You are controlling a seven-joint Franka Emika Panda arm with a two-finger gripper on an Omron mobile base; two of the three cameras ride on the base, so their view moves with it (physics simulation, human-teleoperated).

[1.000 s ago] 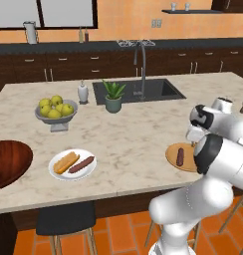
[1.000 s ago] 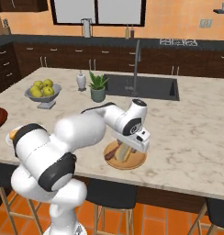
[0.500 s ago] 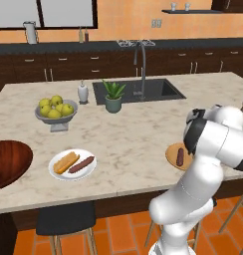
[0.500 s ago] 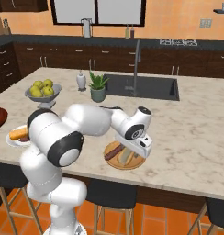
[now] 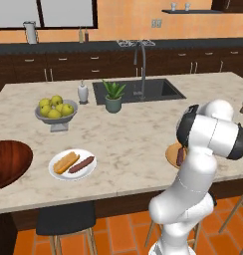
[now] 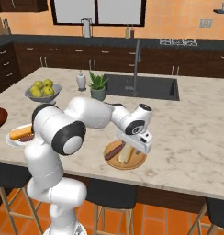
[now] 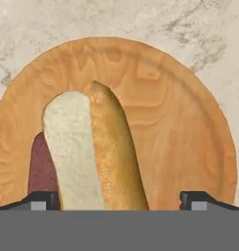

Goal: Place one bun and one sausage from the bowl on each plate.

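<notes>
The two-finger gripper [image 7: 119, 200] hangs directly over the small round tan-orange wood-grained plate [image 7: 185, 122], its dark fingertips [image 7: 40, 200] spread wide apart — one at each side of the pale, golden-crusted hot-dog bun [image 7: 94, 152], with a clear gap on the right side and nothing pinched between them. The bun lies on the plate just below the gripper, running from the plate's middle back toward the hand, and a slim dark reddish-brown sausage [image 7: 41, 166] lies beside it, against its left flank as the hand camera sees it. From the right base camera the white gripper body [image 6: 134, 140] sits low over the same plate [image 6: 137, 161], with the bun [image 6: 126, 153] and sausage [image 6: 114, 150] showing side by side beneath it. Well away from the gripper, across the pale marbled stone counter [image 5: 128, 134], a small round white plate [image 5: 72, 164] carries a second golden-orange bun [image 5: 65, 161] and a second dark sausage [image 5: 82, 164] side by side. Farther out still, at the counter's edge, part of the large dark reddish-brown wooden bowl [image 5: 8, 162] shows. Beyond the white plate stands a grey footed bowl of yellow-green fruit [image 5: 56, 112], and past that a small potted green plant [image 5: 114, 96] — beside the dark sink [image 5: 138, 91] with its tall tap.
</notes>
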